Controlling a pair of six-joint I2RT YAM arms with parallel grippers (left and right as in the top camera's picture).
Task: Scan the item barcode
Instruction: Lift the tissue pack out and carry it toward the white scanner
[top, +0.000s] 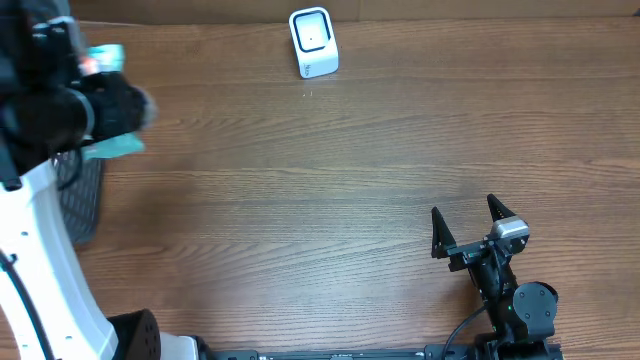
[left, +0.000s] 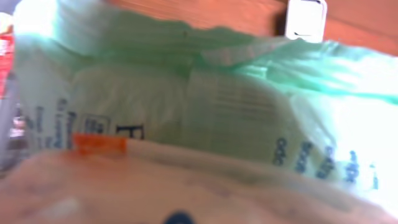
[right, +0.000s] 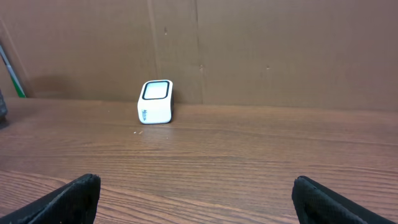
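Currently the left hand (top: 112, 100) is clasping a pale green packet (left: 224, 118), partly closed. Right hand (top: 464, 208) is sitting wide open, empty, facing the white scanner (right: 155, 102).

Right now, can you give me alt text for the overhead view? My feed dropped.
The left gripper, raised at the upper left, holds a pale green packet. A small white scanner stands at the far edge of the wooden table, and the right gripper sits open and empty at lower right.

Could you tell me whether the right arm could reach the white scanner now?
Probably yes: only bare table separates the open right gripper from the scanner, though it sits far off.
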